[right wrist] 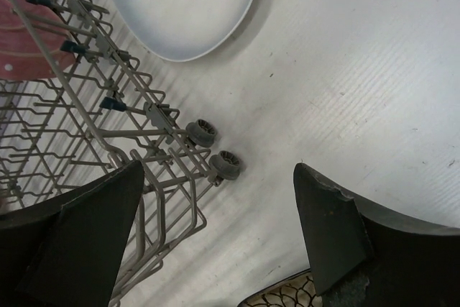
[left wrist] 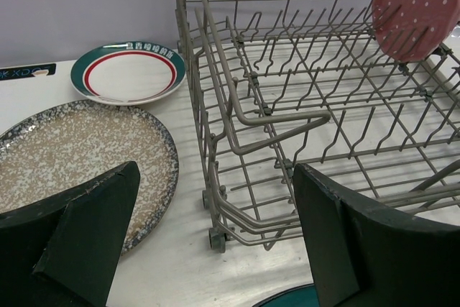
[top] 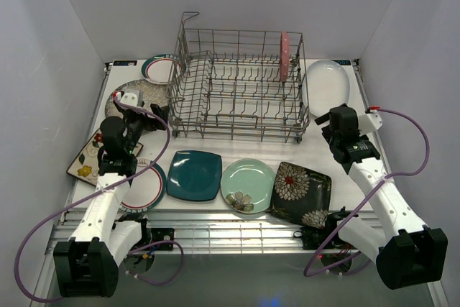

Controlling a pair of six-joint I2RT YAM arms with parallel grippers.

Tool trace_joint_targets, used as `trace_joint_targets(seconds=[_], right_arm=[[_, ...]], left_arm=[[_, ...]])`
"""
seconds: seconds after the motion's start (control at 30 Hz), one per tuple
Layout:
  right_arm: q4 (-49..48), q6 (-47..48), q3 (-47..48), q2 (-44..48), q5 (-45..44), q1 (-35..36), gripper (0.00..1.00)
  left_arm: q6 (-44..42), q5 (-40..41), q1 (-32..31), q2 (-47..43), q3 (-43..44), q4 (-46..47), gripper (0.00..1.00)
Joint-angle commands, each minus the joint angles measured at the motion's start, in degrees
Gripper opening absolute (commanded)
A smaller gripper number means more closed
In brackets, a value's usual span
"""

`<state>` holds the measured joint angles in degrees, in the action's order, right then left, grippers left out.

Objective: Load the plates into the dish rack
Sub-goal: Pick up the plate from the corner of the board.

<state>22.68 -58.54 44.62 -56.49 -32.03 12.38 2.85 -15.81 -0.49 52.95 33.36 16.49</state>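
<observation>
My left gripper (left wrist: 215, 174) has its jaws spread wide with nothing pinched. The near corner of the dish rack (top: 237, 129) sits straight ahead of the gap. The speckled grey plate (left wrist: 65, 156) lies flat on the table (left wrist: 172, 264), under and ahead of the left finger. Beyond it I see one green-and-red-rimmed plate (left wrist: 129, 73), also flat. Far ahead and to the right of those jaws, the pink scalloped plate (left wrist: 417, 8) stands on edge between the rack's tines, the only plate loaded.

My right gripper (right wrist: 219, 170) is spread about as wide and holds nothing. The rack's wheeled corner is just ahead of its left finger, and the white oval plate (right wrist: 180, 5) lies flat further ahead, beside the rack.

Behind both sets of jaws, toward the arm bases, the teal square plate (top: 194, 175), mint round plate (top: 248, 185) and black floral square plate (top: 302, 192) lie in a row. The cream flowered plate (top: 85, 159) and the second rimmed plate (top: 147, 190) sit by the left arm, the latter partly under it
</observation>
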Motion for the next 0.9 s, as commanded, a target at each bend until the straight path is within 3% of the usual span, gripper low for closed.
trace_joint_targets(seconds=[0.0, 0.33, 0.63, 0.87], right_arm=[[2.6, -1.3, 2.0, -1.2, 1.4, -0.2, 0.90], [10.6, -5.1, 9.2, 4.4, 2.7, -0.2, 0.90], [6.3, 4.5, 12.4, 13.8, 2.7, -0.2, 0.90], [8.8, 2.2, 20.8, 8.2, -1.4, -0.2, 0.90]], left_arm=[[0.5, -1.7, 0.3, -0.3, 2.4, -0.8, 0.98], [-0.7, -3.8, 0.3, -3.7, 3.6, -4.1, 0.98], [-1.8, -5.5, 0.3, -3.2, 9.3, -12.7, 0.98], [-2.4, -5.6, 0.3, -3.7, 8.6, -13.1, 0.98]])
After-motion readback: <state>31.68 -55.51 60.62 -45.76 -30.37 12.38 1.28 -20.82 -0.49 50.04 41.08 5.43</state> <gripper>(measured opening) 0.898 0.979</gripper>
